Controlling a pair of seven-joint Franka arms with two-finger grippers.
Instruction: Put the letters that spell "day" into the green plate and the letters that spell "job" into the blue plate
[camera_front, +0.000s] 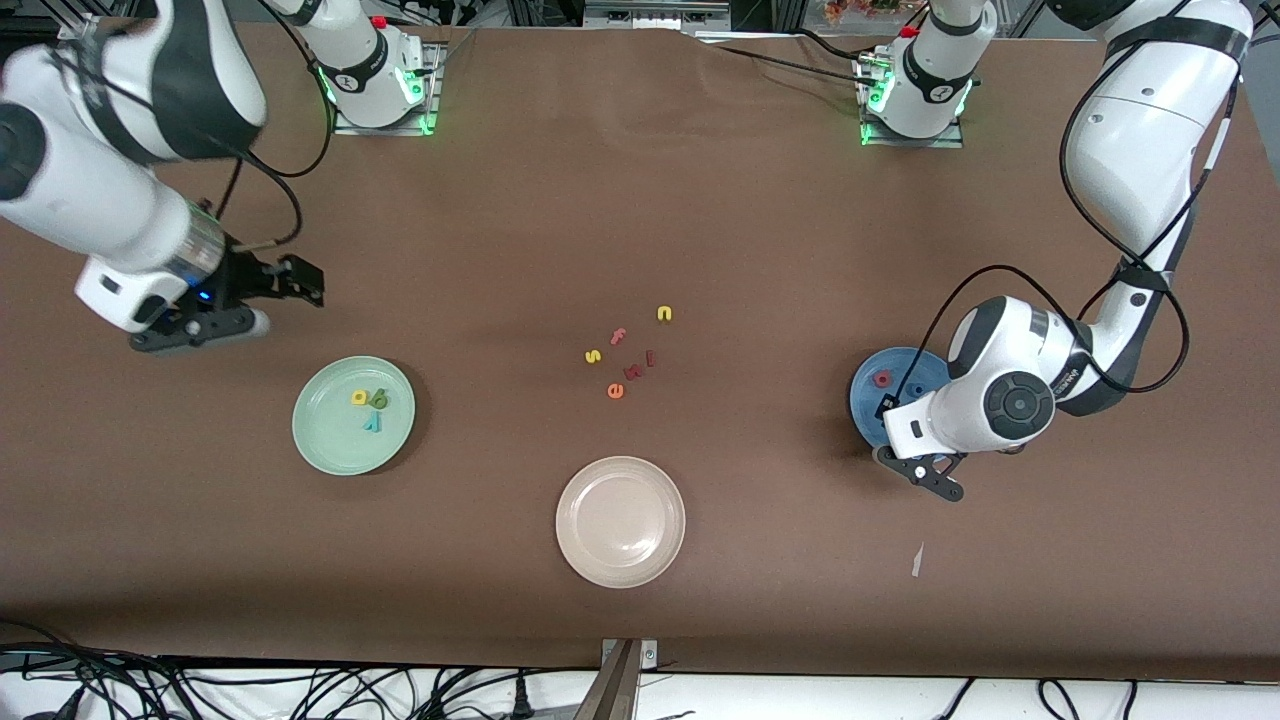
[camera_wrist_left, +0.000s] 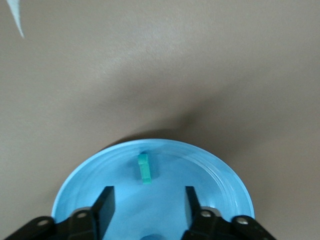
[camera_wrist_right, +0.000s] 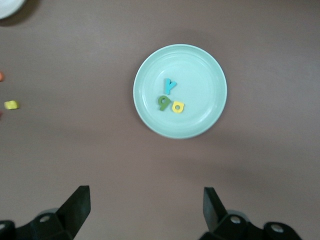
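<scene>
Beige plate (camera_front: 620, 521) sits nearest the cam, empty. Green plate (camera_front: 353, 415) toward right arm's end holds yellow a (camera_front: 359, 398), olive d (camera_front: 379, 399), teal y (camera_front: 373, 422). Right gripper (camera_wrist_right: 145, 207) hangs over bare table w/ fingers apart. Left gripper (camera_wrist_left: 146, 205), fingers spread & holding nothing, is over blue plate (camera_wrist_left: 210, 175), teal j (camera_wrist_left: 144, 168) lying in it w/ red b (camera_front: 882, 379).

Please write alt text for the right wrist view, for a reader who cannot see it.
A round green plate lies on the brown table, holding a teal y, an olive-green d and a yellow a close together. The right gripper hangs open over bare table, holding nothing. Another yellow letter lies apart on the table.
</scene>
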